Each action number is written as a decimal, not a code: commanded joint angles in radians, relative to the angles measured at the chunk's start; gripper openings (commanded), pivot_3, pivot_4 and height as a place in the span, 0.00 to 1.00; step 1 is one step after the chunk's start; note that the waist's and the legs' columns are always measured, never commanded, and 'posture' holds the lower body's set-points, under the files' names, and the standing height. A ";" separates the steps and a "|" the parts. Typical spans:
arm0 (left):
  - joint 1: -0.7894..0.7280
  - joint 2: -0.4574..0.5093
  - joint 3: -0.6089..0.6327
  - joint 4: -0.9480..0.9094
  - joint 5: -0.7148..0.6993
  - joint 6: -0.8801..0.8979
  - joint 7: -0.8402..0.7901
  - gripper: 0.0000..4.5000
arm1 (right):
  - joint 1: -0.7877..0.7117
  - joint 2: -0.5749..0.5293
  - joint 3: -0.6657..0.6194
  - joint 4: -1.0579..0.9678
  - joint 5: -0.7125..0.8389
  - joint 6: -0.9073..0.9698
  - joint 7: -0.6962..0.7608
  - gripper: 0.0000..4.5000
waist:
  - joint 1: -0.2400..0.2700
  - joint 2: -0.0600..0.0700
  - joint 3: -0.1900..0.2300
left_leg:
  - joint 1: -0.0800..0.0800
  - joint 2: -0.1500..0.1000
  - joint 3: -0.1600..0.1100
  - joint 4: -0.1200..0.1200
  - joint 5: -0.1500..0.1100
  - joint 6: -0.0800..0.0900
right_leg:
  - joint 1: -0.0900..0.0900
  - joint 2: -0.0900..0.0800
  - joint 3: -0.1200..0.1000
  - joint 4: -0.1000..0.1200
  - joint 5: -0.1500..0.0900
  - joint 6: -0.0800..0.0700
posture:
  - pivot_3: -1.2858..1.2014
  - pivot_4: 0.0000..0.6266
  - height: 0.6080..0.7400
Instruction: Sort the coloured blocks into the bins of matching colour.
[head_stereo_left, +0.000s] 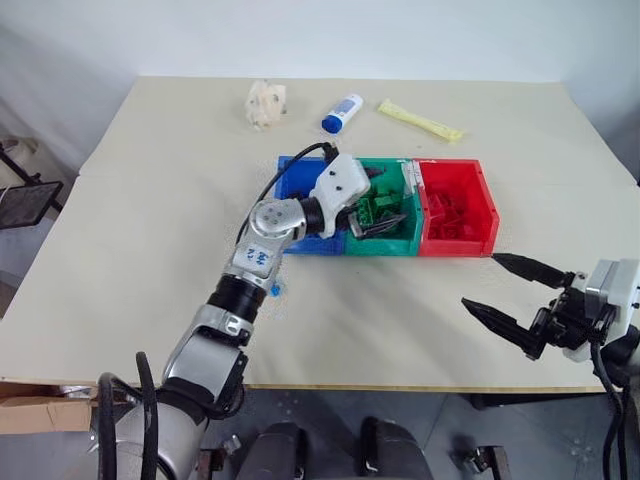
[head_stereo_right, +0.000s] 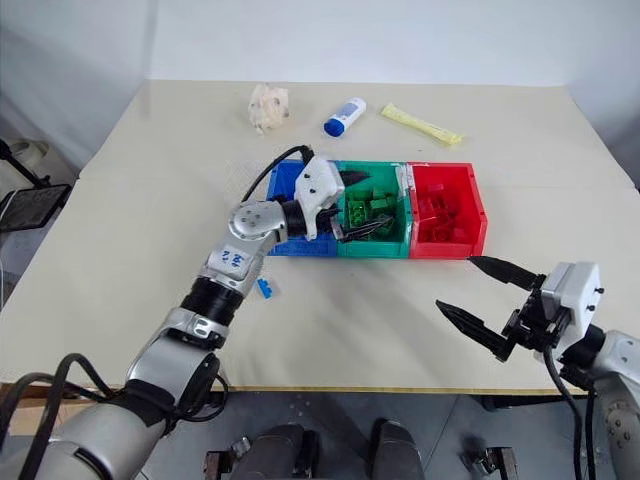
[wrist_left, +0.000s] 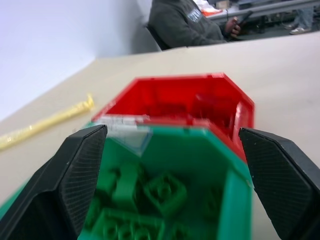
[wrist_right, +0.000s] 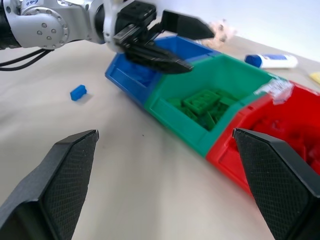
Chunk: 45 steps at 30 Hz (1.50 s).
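The left gripper (head_stereo_right: 362, 205) hangs over the green bin (head_stereo_right: 396, 245), its fingers spread wide with nothing between them. Green blocks (wrist_right: 202, 105) lie heaped in that bin, and red blocks (head_stereo_right: 443, 215) lie in the red bin (head_stereo_right: 478, 240) next to it. The blue bin (head_stereo_right: 285, 247) sits at the other end of the joined row, mostly behind the left arm.

The right gripper (head_stereo_right: 485, 300) is held off the near right part of the desk (head_stereo_right: 150, 200), well apart from the bins, its fingers also open and empty.

From the right wrist view a single blue block (wrist_right: 78, 92) lies on the desk just beside the blue bin; the right eye view shows it (head_stereo_right: 265, 288) close against the left forearm. The left wrist view looks past the bins to a seated person (wrist_left: 185, 22) in a grey top at the far side of the room.

At the back of the pale desk rest a white bottle with a blue cap (head_stereo_left: 342, 112), a yellow packet (head_stereo_left: 420, 120) and a crumpled cream-coloured object (head_stereo_left: 266, 103). Any writing on the bottle or on the left forearm is too small to read. A white wall stands behind the desk.
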 joint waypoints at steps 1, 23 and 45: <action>0.091 0.105 0.034 -0.201 -0.078 0.103 -0.109 1.00 | -0.047 -0.035 0.017 0.045 0.009 0.002 0.038 1.00 | -0.004 0.000 0.000 | 0.000 0.000 0.000 0.000 0.000 0.000 | 0.000 0.000 0.000 0.000 0.000 0.000 | 0.52 0.24 1.00; 0.776 0.625 0.401 -0.570 -0.300 0.278 -0.327 1.00 | -0.297 -0.106 0.184 0.318 -0.049 -0.007 0.269 1.00 | -0.022 0.000 0.000 | 0.001 0.001 -0.005 -0.001 -0.001 -0.002 | 0.002 -0.006 0.004 0.000 -0.001 -0.002 | 0.52 0.24 1.00; 0.548 0.360 0.163 -0.250 -0.146 0.098 -0.187 0.96 | -0.240 -0.102 0.135 0.259 -0.043 0.004 0.235 1.00 | -0.021 0.000 0.000 | 0.002 0.001 -0.001 0.000 -0.001 -0.002 | 0.000 -0.001 -0.001 0.004 -0.001 -0.002 | 0.52 0.24 1.00</action>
